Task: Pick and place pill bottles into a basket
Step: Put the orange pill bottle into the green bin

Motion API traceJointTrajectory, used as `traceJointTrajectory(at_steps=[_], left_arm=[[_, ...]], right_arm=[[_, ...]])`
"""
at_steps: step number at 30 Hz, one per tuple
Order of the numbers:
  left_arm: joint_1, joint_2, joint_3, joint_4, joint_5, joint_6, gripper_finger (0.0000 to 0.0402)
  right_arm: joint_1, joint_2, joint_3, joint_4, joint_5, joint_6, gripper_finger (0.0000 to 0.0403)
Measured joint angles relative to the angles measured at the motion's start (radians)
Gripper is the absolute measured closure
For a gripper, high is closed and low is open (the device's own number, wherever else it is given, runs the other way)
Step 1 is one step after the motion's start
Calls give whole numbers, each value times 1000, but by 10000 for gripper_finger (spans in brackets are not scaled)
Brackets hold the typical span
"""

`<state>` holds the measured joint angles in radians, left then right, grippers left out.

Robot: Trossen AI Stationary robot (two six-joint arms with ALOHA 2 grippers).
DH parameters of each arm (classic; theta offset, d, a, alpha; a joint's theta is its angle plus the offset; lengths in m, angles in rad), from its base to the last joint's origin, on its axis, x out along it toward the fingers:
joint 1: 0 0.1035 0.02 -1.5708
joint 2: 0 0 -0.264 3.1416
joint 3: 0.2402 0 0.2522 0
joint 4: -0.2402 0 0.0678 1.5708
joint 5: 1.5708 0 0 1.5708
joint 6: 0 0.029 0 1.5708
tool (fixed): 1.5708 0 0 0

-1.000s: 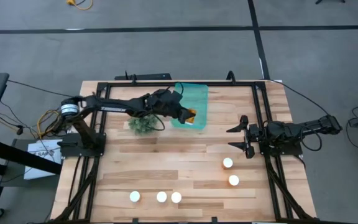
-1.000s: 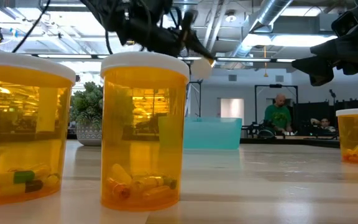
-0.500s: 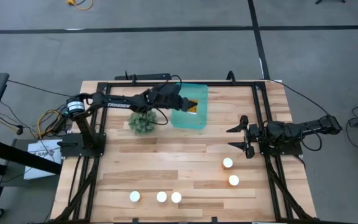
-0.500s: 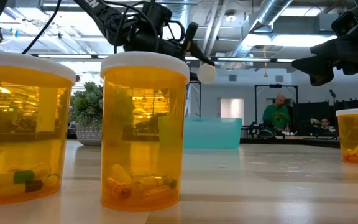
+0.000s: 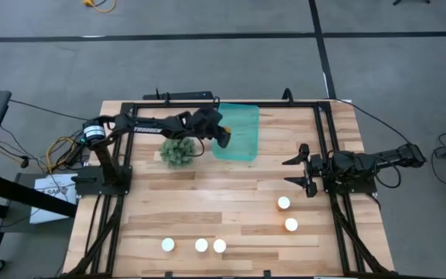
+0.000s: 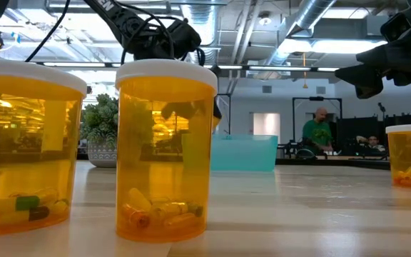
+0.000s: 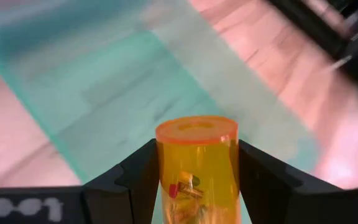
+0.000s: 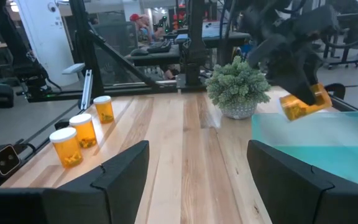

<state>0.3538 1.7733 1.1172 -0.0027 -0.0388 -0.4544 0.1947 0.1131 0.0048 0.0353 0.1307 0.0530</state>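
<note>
Left wrist view: left tool [image 7: 196, 180] clamped on a pill bottle [image 7: 197, 165] above the teal basket [image 7: 129, 93].

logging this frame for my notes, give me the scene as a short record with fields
left gripper: shut on a pill bottle, held over the basket
right gripper: open, empty, waiting at the table's right side
held bottle: orange, pills inside, base end toward the wrist
bottles on table: five, white caps up; three in a front row, two nearer the right arm
basket contents: none visible
plant: beside the basket, on its left-arm side
table: light wood
</note>
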Motion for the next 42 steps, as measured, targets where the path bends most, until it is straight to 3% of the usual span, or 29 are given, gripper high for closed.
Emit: traceJointTrajectory(at_steps=[9, 15, 21, 29, 42], left_arm=[[-57, 1, 0, 3, -55, 106, 226], [-121, 50, -2, 102, -107, 157, 226], [-145, 110, -2, 229, -189, 196, 226], [-185, 119, -3, 259, -338, 264, 226], [-187, 119, -3, 250, -353, 234, 217]], right_arm=[[0, 0, 0, 0, 0, 0, 137], [0, 0, 0, 0, 0, 0, 137], [0, 6, 0, 3, 0, 0, 137], [0, 11, 0, 1, -1, 0, 137], [0, 11, 0, 1, 0, 0, 137]])
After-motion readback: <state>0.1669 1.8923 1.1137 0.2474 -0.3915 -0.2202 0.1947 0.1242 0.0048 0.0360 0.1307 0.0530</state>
